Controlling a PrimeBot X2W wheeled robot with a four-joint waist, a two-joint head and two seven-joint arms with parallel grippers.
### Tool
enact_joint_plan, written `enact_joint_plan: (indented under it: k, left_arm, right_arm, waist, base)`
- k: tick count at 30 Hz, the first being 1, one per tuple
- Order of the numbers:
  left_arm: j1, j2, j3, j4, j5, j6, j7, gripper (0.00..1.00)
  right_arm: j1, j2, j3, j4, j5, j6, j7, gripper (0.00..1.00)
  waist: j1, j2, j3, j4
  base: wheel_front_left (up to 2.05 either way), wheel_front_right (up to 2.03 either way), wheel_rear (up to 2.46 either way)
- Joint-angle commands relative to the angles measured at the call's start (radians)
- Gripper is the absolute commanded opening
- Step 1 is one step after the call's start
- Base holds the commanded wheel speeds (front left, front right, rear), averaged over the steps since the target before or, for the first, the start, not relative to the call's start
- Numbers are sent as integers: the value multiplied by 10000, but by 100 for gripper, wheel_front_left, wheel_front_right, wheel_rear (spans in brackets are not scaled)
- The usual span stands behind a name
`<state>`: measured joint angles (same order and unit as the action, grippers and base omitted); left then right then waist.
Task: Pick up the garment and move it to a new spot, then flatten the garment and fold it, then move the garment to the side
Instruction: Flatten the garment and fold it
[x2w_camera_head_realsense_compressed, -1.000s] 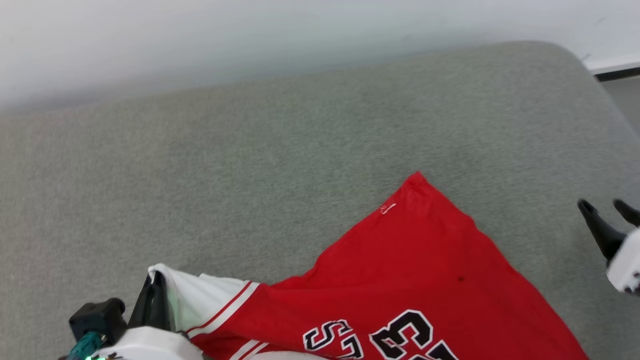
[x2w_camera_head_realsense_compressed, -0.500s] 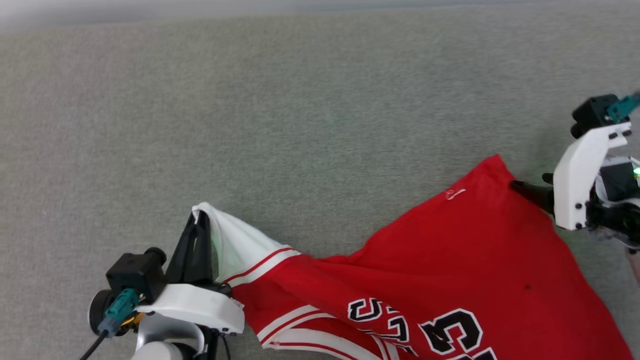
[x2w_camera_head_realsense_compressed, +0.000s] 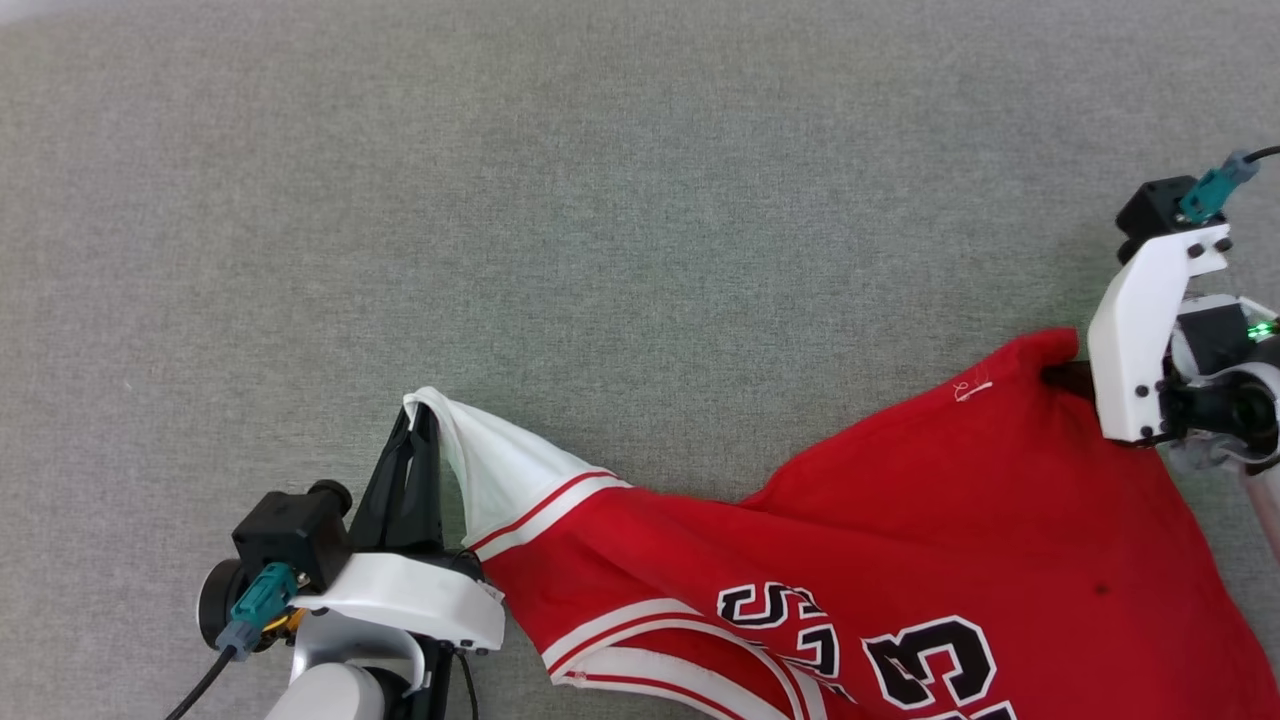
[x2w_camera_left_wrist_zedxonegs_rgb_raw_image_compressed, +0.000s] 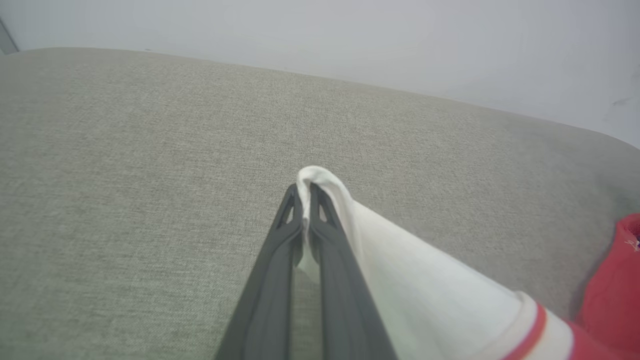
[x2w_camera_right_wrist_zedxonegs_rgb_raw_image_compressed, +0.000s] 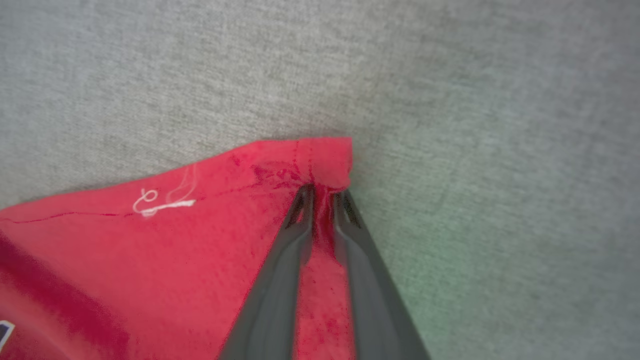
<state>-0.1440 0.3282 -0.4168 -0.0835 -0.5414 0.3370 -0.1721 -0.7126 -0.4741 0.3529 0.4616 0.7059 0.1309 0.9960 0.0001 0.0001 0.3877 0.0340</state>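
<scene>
A: Where is the garment lying?
B: It is sprawling over the grey upholstered surface, toward the robot's right. Its red body is rumpling, with black-and-white numerals facing up.
A: And the white sleeve?
B: It is rising to the left, where the left gripper is holding it, jaws pressing together on the sleeve's tip.
A: What is happening at the far red corner?
B: The right gripper is pinching it. Its jaws are nearly touching, with hem cloth bunching between them, near the small white logo.
</scene>
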Motion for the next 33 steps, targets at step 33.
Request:
enact_joint_plan:
  k: [33]
  left_arm:
    - [-10599, 1743, 557, 2735, 223, -2252, 3416, 0]
  right_arm:
    - [-4337, -1184, -1310, -1644, -1299, -7, -3333, 0]
  waist:
    - [-1, -1, -602, -912]
  base:
    - [0, 0, 0]
